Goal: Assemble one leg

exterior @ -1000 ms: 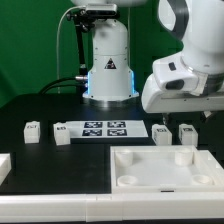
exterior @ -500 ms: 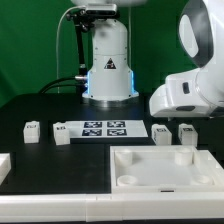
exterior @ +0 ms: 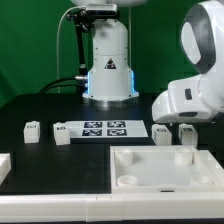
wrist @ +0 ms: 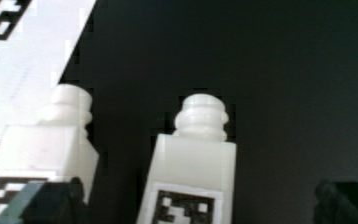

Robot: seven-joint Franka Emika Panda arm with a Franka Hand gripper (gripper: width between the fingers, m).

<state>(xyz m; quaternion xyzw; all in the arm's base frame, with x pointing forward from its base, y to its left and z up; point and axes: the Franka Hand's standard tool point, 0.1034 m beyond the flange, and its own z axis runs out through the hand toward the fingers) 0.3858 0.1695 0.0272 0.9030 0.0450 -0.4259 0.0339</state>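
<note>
The arm (exterior: pixel 192 100) has come down lower. The gripper (wrist: pixel 194 205) is wide open with 1 leg (wrist: pixel 195 150) between its jaws, so a grab looks near.

- We are seeing the leg (wrist: pixel 197 170): a stubby white block with a rounded peg end, its black-and-white tag showing.
- A twin leg (wrist: pixel 51 140) is sitting just beside it, parallel.

Nearly overlapping two legs (exterior: pixel 186 134) with the arm (exterior: pixel 195 100), cropping the tray (exterior: pixel 165 152) at the exterior view's right, cutting off a tag (wrist: pixel 185 208).
</note>
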